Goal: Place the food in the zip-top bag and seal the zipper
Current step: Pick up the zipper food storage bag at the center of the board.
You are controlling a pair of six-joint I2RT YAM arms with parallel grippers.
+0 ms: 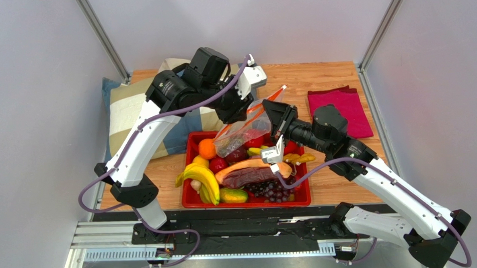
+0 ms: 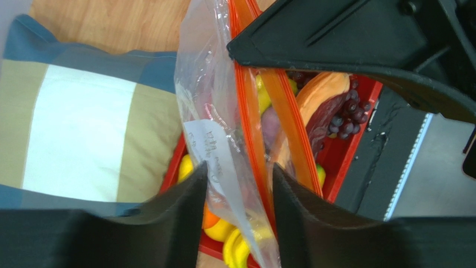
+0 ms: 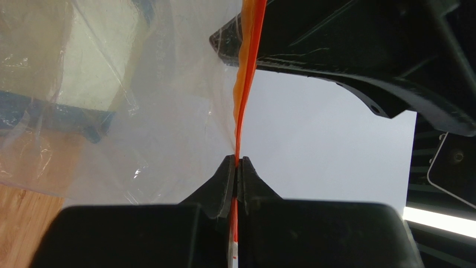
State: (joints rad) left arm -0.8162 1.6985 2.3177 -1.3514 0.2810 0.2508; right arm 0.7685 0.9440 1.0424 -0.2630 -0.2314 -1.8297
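**Bag held up over the tray, both grippers at its mouth**

At the far left of my top view, a blue, cream and tan striped cushion [image 1: 125, 109] lies on the wooden tabletop [image 1: 317, 76]. The left gripper [image 2: 239, 173] reaches past it. Its jaws stand parted, one on each side of the crinkly clear plastic zip-top bag [image 2: 206, 89], and they are not clenched on it. A white label with handwriting shows on the bag's side.

The bag hangs tilted in the air above the far end of the red plastic tray [image 1: 301, 194]. The thin red-orange zipper strip [image 3: 246, 72] runs along its raised mouth, and in the left wrist view its two sides are spread apart.

The food lies in the tray below: a yellow banana bunch [image 1: 202, 179], a round orange [image 1: 207, 148], a long orange-rimmed slice with dark maroon flesh [image 1: 248, 173] and dark purple grapes [image 1: 273, 190]. I cannot tell whether any piece is inside the bag.

To the right, the right gripper [image 3: 238, 164] is pinched tight on the zipper strip. Further right, a folded magenta cloth [image 1: 339, 108] lies flat on the table, close to the tray.
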